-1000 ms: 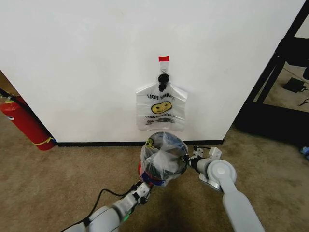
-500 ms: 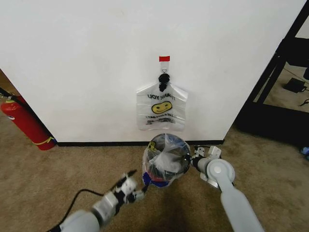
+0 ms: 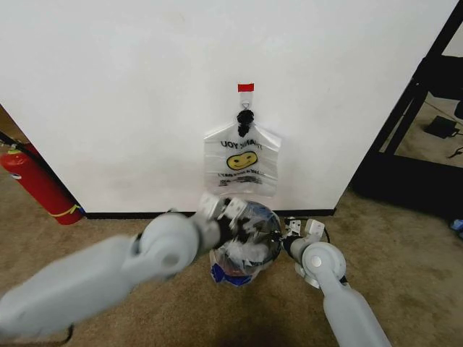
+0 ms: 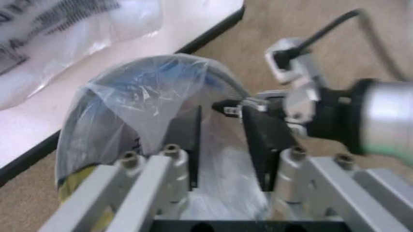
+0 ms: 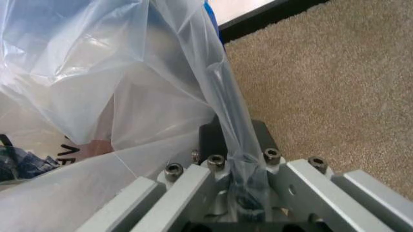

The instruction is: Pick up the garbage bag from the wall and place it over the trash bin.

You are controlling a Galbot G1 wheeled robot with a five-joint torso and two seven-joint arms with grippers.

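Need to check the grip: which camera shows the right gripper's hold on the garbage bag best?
The right wrist view: the right gripper pinches a garbage bag fold. Head view shows it small beside the bin; left wrist view, distant.

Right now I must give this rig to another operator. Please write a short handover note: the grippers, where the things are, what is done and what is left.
Right gripper: shut on the garbage bag, pinching its film at the right side of the trash bin.
Left gripper: open, above the bin's opening, fingers on either side of loose film, facing the right gripper.
Done: one bag is off the wall and draped over the bin; the bunch of bags hangs on its hook.
Left: bag looks crumpled and not spread evenly around the rim. Probably tidy it, then release.
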